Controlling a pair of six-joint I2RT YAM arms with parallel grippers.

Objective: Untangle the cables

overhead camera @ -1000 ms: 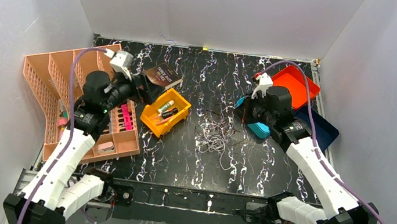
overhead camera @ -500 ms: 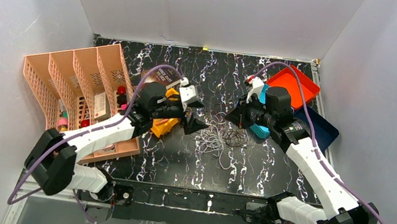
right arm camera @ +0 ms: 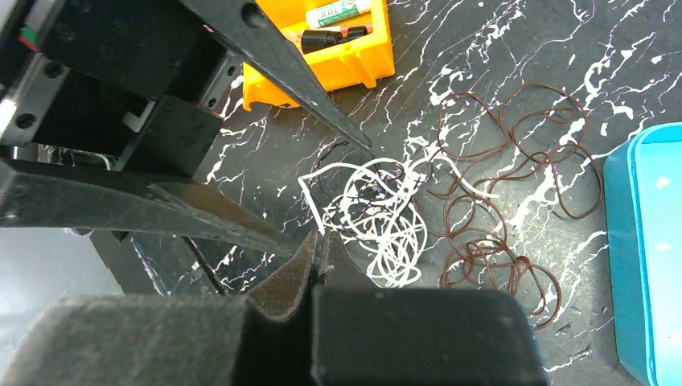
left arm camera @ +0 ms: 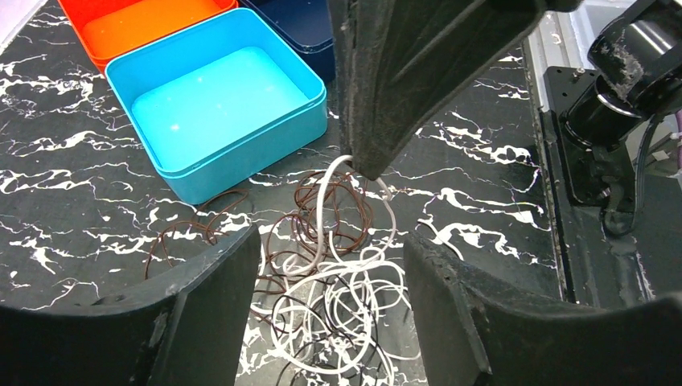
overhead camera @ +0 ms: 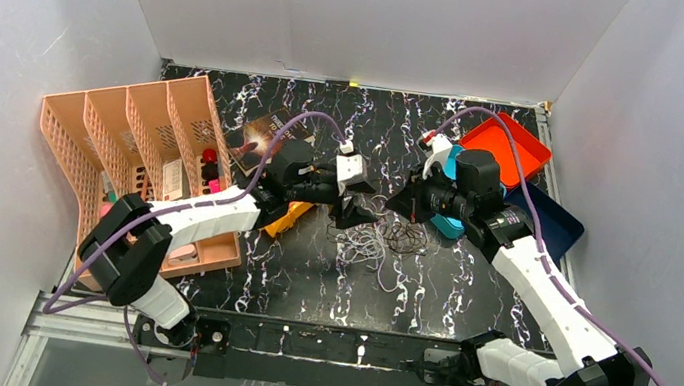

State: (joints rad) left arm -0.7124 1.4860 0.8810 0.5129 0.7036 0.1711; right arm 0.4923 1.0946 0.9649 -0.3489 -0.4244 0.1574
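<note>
- Enclosure: plain pale walls (overhead camera: pixel 363 14) close the tabletop at 9, 12 and 3 o'clock.
- Tabletop (overhead camera: pixel 306 274): black, marble-patterned with white veining.
- Peach divider rack (overhead camera: pixel 125 127): at 9 o'clock, tilted, small items in its compartments.
- Orange tray (overhead camera: pixel 512 141) and navy tray (overhead camera: pixel 555 228): at 2 o'clock.
- Teal box (left arm camera: pixel 225 104): just beside the trays, toward centre.
- Yellow bin (right arm camera: pixel 338 56): at 9 o'clock of centre, holding small tubes.
- Left end effector (left arm camera: pixel 330 249): fingers spread wide apart, straddling the tangle from its 9 o'clock side.
- Right end effector (right arm camera: pixel 318 241): fingers pressed together on a white strand that rises to the tip, at 12 o'clock of the tangle.
- Cables (overhead camera: pixel 382 239): near centre. White loops and dark brown loops overlap, and the brown loops reach toward the teal box.
</note>
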